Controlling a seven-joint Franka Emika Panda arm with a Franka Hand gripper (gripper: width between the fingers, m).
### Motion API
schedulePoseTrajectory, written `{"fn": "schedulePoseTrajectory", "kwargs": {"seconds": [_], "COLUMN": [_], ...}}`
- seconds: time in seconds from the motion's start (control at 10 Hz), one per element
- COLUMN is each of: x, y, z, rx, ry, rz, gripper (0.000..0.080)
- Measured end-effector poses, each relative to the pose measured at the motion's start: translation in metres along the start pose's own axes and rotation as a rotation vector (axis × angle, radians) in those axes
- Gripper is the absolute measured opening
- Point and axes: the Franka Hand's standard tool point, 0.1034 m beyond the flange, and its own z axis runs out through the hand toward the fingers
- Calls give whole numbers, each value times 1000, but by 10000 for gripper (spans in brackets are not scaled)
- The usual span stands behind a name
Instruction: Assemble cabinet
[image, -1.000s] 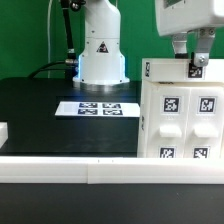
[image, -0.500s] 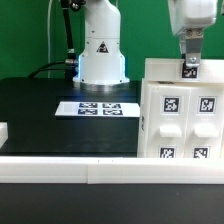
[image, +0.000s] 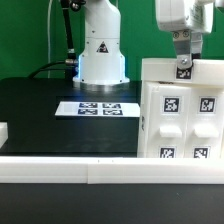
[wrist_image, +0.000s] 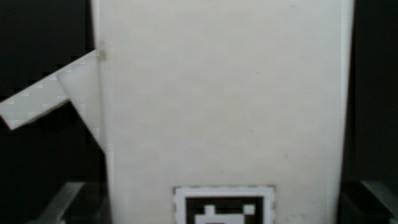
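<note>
The cabinet (image: 180, 125) stands at the exterior view's right, a big white box whose front panels carry square tags. My gripper (image: 184, 62) comes down from above onto a white top panel (image: 158, 68) lying across the cabinet's top. A small tag sits on the panel right at the fingers. In the wrist view the panel (wrist_image: 222, 90) fills the middle, with its tag (wrist_image: 226, 205) between the two dark fingers (wrist_image: 68, 200), which stand against its two long edges. The gripper (wrist_image: 222, 208) is shut on this panel.
The arm's white base (image: 102, 50) stands at the back. The marker board (image: 100, 107) lies flat on the black table. A white rail (image: 80, 170) runs along the front. A small white block (image: 3, 130) sits at the left edge. A slanted white piece (wrist_image: 45, 95) shows beside the panel.
My gripper has turned in place.
</note>
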Motion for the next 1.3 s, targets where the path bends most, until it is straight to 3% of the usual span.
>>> {"fn": "schedulePoseTrajectory", "kwargs": {"seconds": [0.3, 0.4, 0.5, 0.9, 1.1, 1.3], "x": [-2, -3, -5, -16, -15, -13], "y": [1, 1, 0, -6, -5, -2], "z": [1, 0, -7, -27, -24, -21], "rx": [-4, -3, 3, 30, 28, -2], "ry": [-9, -11, -22, -61, -58, -27], "rz": [-18, -35, -56, -87, -114, -378], "gripper": [558, 748, 788, 798, 797, 797]}}
